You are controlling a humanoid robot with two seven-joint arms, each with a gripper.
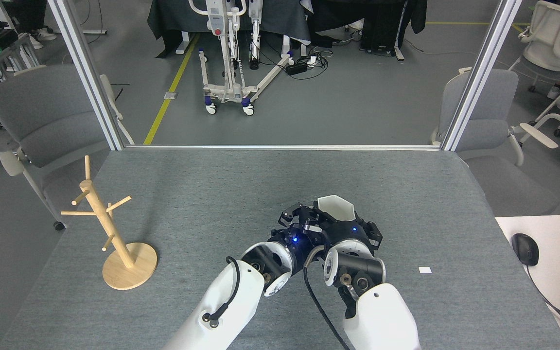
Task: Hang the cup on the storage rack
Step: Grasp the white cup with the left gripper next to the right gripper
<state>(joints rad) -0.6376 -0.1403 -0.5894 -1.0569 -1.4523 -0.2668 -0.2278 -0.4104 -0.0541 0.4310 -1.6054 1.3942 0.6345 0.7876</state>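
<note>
The right hand point(341, 224) grips the white hexagonal cup point(337, 208), whose open rim shows just beyond its dark fingers. The left hand point(299, 217) sits pressed against the right one on the cup's left side; whether it is wide or narrow cannot be told. Well off to the left of both hands, the wooden storage rack point(110, 228) stands upright on the grey surface point(212, 194).

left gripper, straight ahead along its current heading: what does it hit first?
Probably the cup. The left gripper points away from the robot and slightly right, with the cup's left side just ahead, though depth is hard to judge. The storage rack is far to the left, off that line.
</note>
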